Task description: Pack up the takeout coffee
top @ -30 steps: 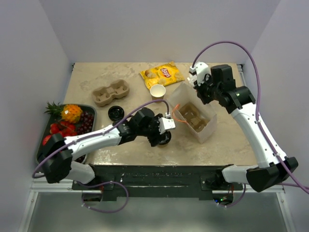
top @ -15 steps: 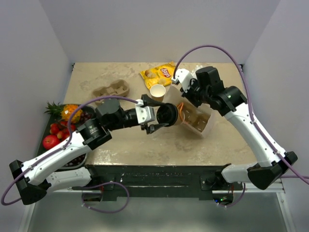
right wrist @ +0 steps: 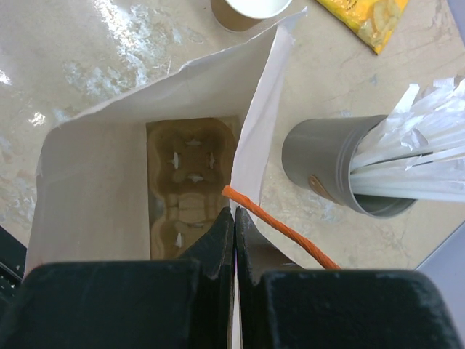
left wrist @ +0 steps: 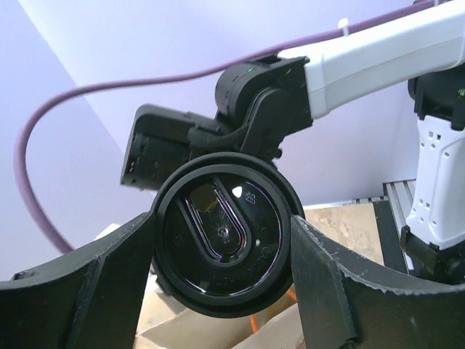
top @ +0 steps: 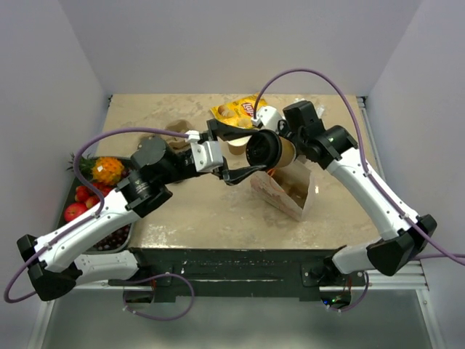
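Note:
The takeout coffee is a tan paper cup with a black lid. My left gripper is shut on it and holds it in the air, tipped on its side, above the mouth of the white paper bag. In the left wrist view the lid fills the gap between both fingers. My right gripper is shut on the bag's rim by its orange handle. A pulp carrier lies inside the bag.
A grey cup of white straws stands right of the bag. An open tan cup and a yellow chips bag lie behind it. A second pulp carrier and a fruit tray are at the left.
My left gripper has lifted the lidded cup almost straight up. My right arm has shifted left, pulling the bag's rim with it.

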Motion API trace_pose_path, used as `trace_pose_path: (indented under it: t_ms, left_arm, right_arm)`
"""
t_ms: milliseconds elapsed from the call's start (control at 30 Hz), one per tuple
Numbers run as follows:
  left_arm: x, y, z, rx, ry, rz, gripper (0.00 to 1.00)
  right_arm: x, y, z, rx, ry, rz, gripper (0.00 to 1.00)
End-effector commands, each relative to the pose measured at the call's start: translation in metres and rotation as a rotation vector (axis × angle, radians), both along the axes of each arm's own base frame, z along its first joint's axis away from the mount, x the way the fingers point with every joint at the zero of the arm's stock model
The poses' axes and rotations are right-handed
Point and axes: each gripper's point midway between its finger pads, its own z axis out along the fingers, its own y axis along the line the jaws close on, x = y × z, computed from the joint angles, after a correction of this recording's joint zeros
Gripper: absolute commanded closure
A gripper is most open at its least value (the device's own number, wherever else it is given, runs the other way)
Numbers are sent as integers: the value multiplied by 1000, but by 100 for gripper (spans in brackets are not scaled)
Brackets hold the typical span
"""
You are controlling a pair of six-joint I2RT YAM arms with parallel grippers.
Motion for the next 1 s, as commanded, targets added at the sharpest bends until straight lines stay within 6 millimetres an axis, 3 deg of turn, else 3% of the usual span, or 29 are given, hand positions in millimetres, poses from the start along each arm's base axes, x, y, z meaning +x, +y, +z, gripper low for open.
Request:
trace_pose_path:
  t_ms: [0, 100, 200, 333, 467, 667, 967]
  left_arm:
    - [-20, -13, 34, -113, -93, -77, 62]
    - [-29, -24, 31, -102, -133, -115, 62]
    - [-30, -33, 22, -85, -128, -132, 62]
    - [-33, -33, 25, -85, -145, -137, 62]
    - [-28, -38, 17, -67, -143, -125, 62]
    - [-16, -49, -8, -69, -106, -85, 63]
    - [9, -63, -73, 37, -52, -7, 65]
  right_arm:
    - [8, 6, 22, 61, -49, -37, 100]
    - [17, -6, 29, 76, -65, -104, 100]
    - [33, -23, 58, 80, -146, -159, 100]
    - [36, -28, 93, 62, -241, -123, 100]
    - [25, -20, 89, 61, -215, -63, 100]
    - [15, -5, 55, 71, -133, -21, 100]
    - [12, -2, 52, 69, -120, -14, 100]
